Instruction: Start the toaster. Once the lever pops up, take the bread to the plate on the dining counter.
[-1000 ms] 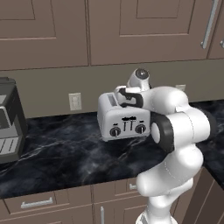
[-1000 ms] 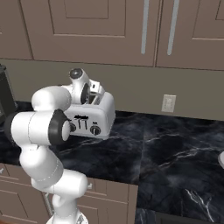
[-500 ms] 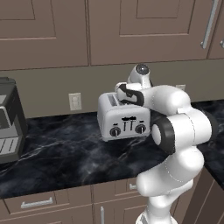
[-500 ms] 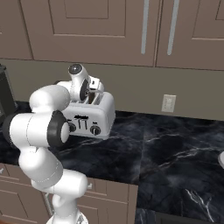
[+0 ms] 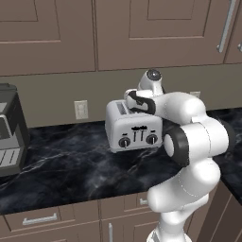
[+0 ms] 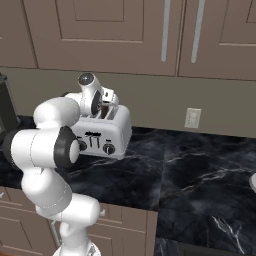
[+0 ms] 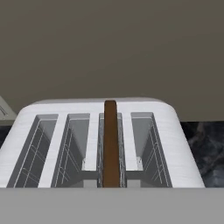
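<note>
The bread (image 7: 110, 144) stands on its edge in the third slot from the left of the toaster (image 7: 100, 144), right under the pincer (image 6: 103, 102). The pincer is shut and holds nothing. Behind the toaster is the plain wall (image 7: 109, 48).

Toaster (image 5: 134, 131) is silver-grey with black knobs and little black sliders on the front. The bread (image 7: 110, 144) in it is dark brown. Worktop (image 6: 200, 170) is black marble with white veins, cabinets (image 5: 142, 33) are taupe with silver handles, and the wall outlet (image 6: 192, 118) is off-white.
</note>
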